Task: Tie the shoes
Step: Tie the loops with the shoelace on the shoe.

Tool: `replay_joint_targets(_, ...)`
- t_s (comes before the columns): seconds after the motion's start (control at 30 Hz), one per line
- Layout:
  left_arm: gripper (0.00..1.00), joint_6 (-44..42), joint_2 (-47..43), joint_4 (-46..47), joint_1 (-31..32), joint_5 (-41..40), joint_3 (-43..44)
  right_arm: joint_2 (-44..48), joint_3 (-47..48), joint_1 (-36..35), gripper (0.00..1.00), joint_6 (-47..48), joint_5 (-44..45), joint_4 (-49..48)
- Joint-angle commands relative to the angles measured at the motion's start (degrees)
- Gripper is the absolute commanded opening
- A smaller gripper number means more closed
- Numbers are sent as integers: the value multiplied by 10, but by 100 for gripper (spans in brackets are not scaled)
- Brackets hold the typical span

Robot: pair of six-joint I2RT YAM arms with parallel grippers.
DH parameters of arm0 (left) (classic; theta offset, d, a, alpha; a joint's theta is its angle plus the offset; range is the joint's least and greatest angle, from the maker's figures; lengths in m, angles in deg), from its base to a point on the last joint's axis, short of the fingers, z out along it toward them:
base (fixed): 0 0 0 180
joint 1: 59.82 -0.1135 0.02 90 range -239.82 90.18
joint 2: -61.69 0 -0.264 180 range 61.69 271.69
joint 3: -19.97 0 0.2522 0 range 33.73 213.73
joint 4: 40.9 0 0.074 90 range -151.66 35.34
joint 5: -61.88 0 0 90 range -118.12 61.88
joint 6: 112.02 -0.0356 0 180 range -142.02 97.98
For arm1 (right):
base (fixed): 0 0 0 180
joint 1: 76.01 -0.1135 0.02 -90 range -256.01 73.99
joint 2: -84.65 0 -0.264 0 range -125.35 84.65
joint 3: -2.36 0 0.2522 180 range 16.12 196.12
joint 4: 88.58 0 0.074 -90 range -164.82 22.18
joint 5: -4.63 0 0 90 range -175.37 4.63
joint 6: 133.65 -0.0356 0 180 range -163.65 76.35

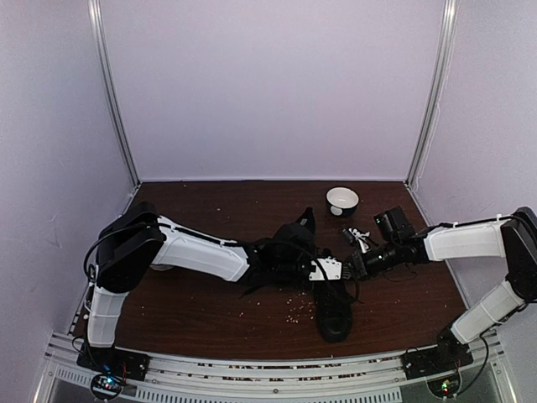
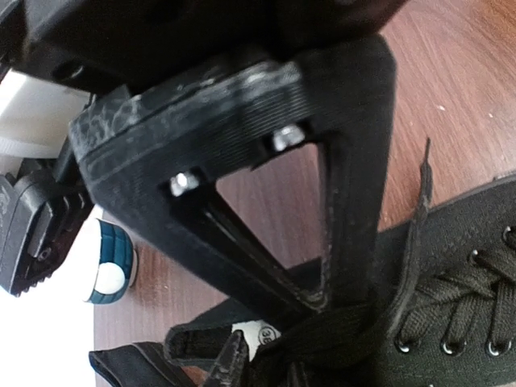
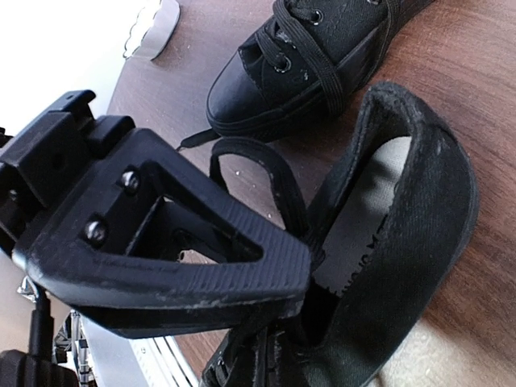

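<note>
Top external view has the near sneaker (image 1: 333,312) and far sneaker (image 1: 295,228) mid-table with no bow I can see, so basically everything's left; right gripper (image 1: 352,267) is clamped shut beside a loose lace (image 3: 284,179), left gripper (image 1: 336,270) can't tell.

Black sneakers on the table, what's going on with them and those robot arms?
Two robot arms are working on a pair of black canvas lace-up sneakers on a dark wooden table. Their hands meet over the black laces: the right hand is shut beside a lace loop, the left hand sits at a shoe's opening. No finished bow shows.
</note>
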Motion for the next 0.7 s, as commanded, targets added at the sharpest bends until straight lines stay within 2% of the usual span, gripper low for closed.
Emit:
replay_joint_targets(0.0,19,-1,-25,49,-3,-3,-15,34,7,3,0,17,27,39)
replay_joint_targets(0.4,20,-2,-30,45,-8,-13,-26,62,10,21,0,33,34,74)
replay_joint_targets(0.57,20,5,-27,45,-8,-4,-20,55,14,21,0,33,6,67)
replay_joint_targets(0.67,20,8,-19,41,-8,3,-7,51,21,21,13,40,16,81)
